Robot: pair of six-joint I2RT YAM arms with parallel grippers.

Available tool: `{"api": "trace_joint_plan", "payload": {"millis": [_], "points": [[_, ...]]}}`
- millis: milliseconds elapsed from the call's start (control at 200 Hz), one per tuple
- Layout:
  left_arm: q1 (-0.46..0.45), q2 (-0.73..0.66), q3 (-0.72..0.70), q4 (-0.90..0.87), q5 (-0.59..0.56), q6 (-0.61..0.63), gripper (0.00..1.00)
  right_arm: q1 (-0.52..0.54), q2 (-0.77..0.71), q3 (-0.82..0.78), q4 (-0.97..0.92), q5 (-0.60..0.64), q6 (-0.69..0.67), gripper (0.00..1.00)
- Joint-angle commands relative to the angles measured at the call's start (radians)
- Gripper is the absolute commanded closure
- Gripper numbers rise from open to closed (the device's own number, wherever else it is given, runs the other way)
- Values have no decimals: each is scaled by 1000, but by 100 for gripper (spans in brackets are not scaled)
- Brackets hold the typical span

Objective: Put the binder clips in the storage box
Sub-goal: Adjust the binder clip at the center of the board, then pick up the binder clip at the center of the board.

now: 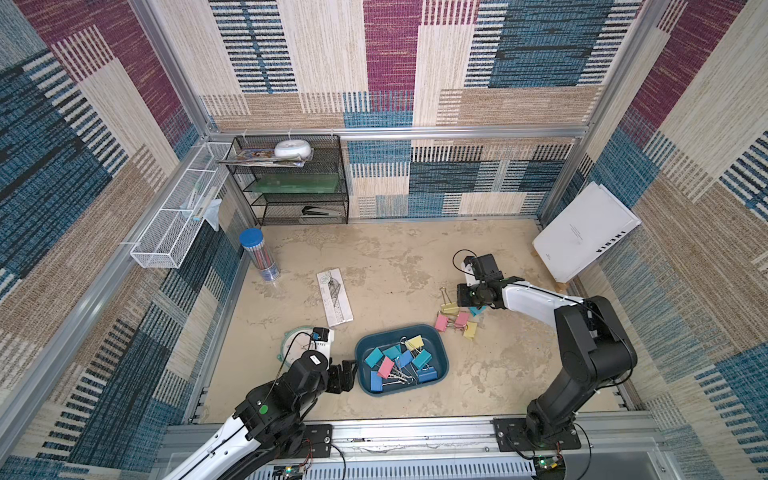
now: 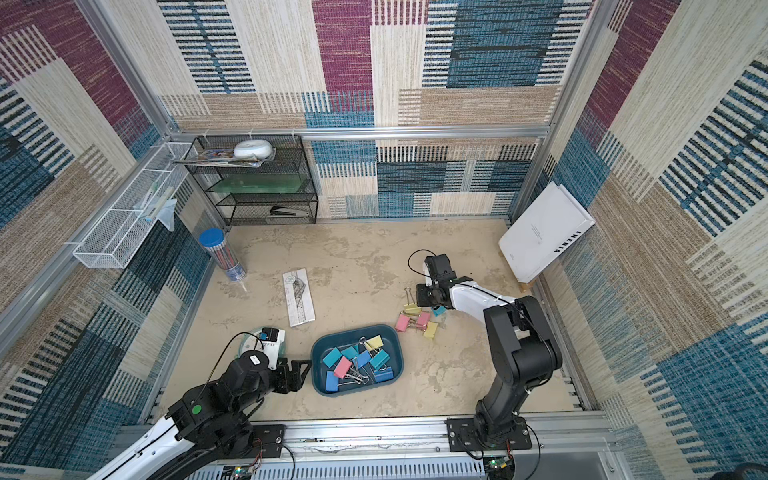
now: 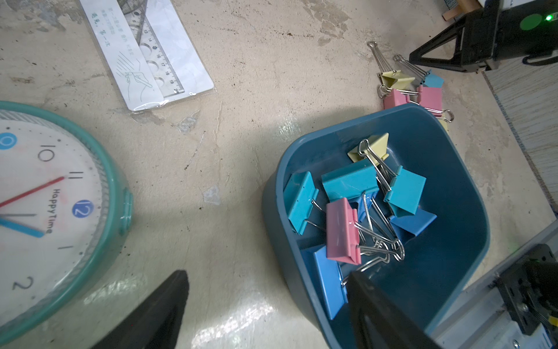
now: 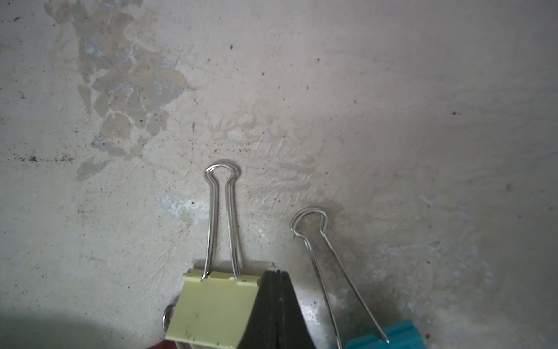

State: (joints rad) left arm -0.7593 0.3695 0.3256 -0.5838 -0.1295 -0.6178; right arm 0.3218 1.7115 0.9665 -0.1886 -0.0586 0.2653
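The right gripper (image 4: pixel 276 299) is down at the table (image 1: pixel 478 374) with its jaws pressed flat together, gripping nothing. It stands between a yellow clip (image 4: pixel 214 311), right against its side, and a teal clip (image 4: pixel 389 338). Both belong to a loose cluster of five binder clips (image 1: pixel 461 320) lying just beyond the storage box (image 1: pixel 441 351), on the right arm's side. The box sits front and middle, holding about nine more clips in a tangle. The left gripper (image 3: pixel 267 273) gapes wide at the box's rim — one finger over the inside, the other over bare table near a teal clock (image 3: pixel 114 193).
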Motion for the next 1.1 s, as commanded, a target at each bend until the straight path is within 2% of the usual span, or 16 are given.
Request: {"api": "trace_joint_plan", "payload": {"millis": [0, 255, 451, 541, 616, 696, 796, 887, 967, 1092], "points": [[0, 0, -3, 12, 2, 9, 14, 2, 33, 25, -7, -16, -19, 99], [0, -1, -3, 10, -1, 7, 14, -11, 117, 76, -48, 52, -16, 100], [0, -1, -2, 9, -2, 7, 14, -81, 108, 73, -78, 146, 12, 100], [0, 0, -2, 8, 0, 7, 14, -105, 79, 62, -65, 130, 6, 100], [0, -1, -3, 9, -1, 7, 14, -105, 42, 48, -25, 71, -16, 100], [0, 0, -3, 10, 1, 9, 14, -105, -6, 47, 6, -13, -39, 85], [0, 0, -3, 10, 3, 8, 14, -105, -73, 46, 8, -46, -34, 67], [0, -2, -3, 10, 2, 9, 14, -105, -122, 55, -52, -10, -14, 54], [0, -3, -3, 10, 4, 9, 14, -105, -142, 76, -184, 86, 28, 41], [1, -13, -5, 9, 5, 9, 14, -107, -199, 9, -241, 135, 73, 32]]}}
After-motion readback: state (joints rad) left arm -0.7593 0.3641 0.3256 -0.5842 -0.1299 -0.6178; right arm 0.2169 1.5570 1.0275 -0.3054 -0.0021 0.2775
